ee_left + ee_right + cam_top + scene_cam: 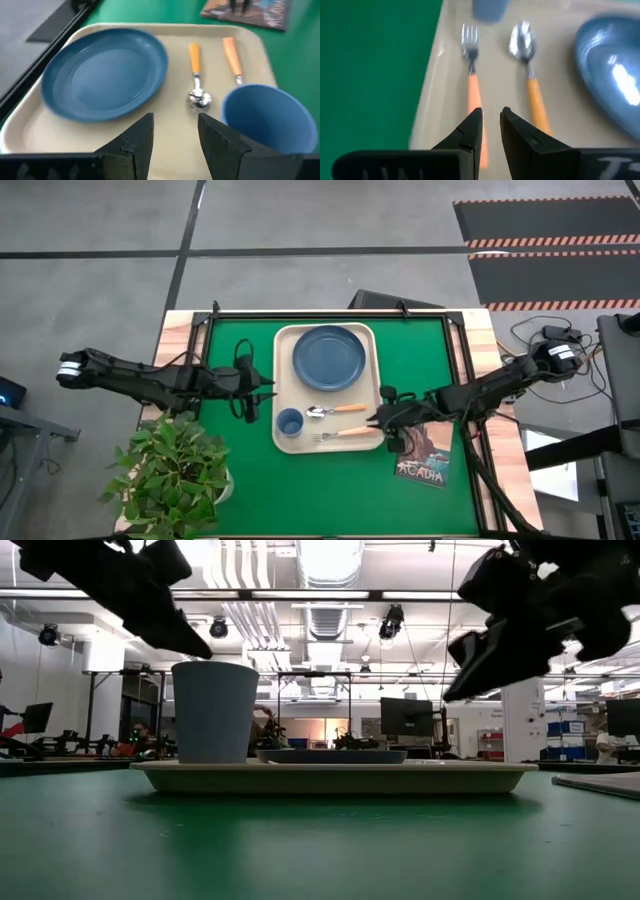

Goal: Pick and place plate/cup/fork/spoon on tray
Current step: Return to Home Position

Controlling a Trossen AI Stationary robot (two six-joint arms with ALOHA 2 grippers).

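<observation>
Green mat (pixel 330 480); cream tray (pixel 283 390) w/ dusty-blue plate (pixel 329 358).

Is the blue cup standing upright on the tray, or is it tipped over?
Upright. The cup stands on the tray, with its open mouth facing up.

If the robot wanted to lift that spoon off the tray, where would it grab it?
Probably the wooden handle of the spoon, from straight above, fingers closing across its width. It lies flat on the tray, handle toward the right gripper; the fork lies parallel with a gap between.
</observation>
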